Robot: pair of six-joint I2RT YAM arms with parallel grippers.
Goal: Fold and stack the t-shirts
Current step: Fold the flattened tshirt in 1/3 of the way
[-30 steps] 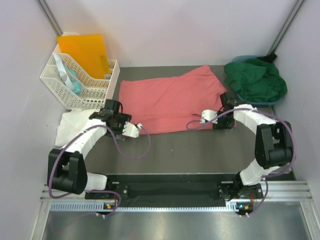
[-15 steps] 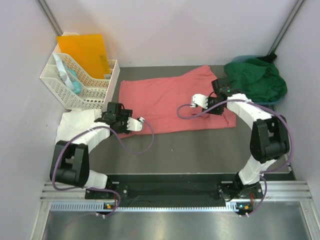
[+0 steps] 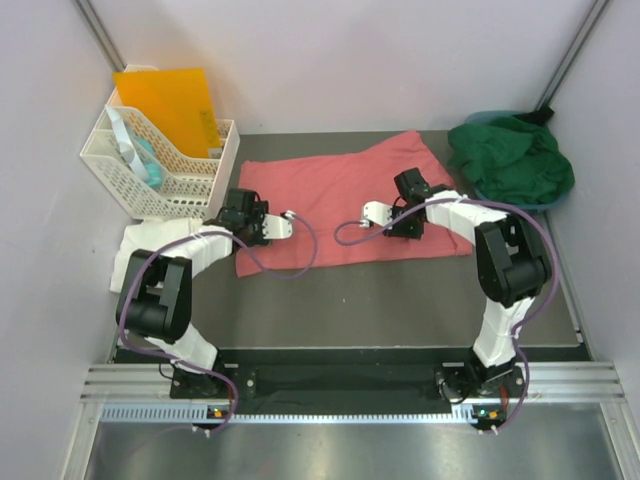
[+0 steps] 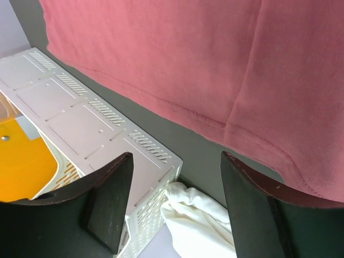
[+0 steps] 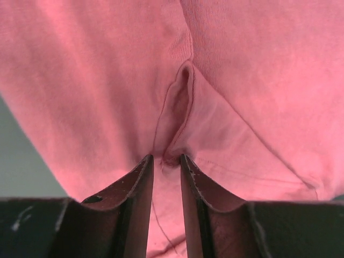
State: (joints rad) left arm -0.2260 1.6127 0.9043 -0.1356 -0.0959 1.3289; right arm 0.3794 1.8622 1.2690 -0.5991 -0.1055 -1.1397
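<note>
Salmon-pink t-shirt (image 3: 340, 205): spread flat mid-table, toward the back edge.
Right gripper (image 5: 166, 158): fingers nearly together, pinching a pucker of its cloth.
Left gripper (image 4: 176, 161): wide, empty, beside the shirt's left hem.
Risk: shallow one-sided pinch may slip; the fold would skew.

Pale lilac walls (image 3: 330, 60) enclose a dark grey tabletop (image 3: 400, 300) under soft, even light; dark struts (image 3: 98, 35) climb the rear corners; a ribbed metal rail (image 3: 590, 385) edges the near side.
</note>
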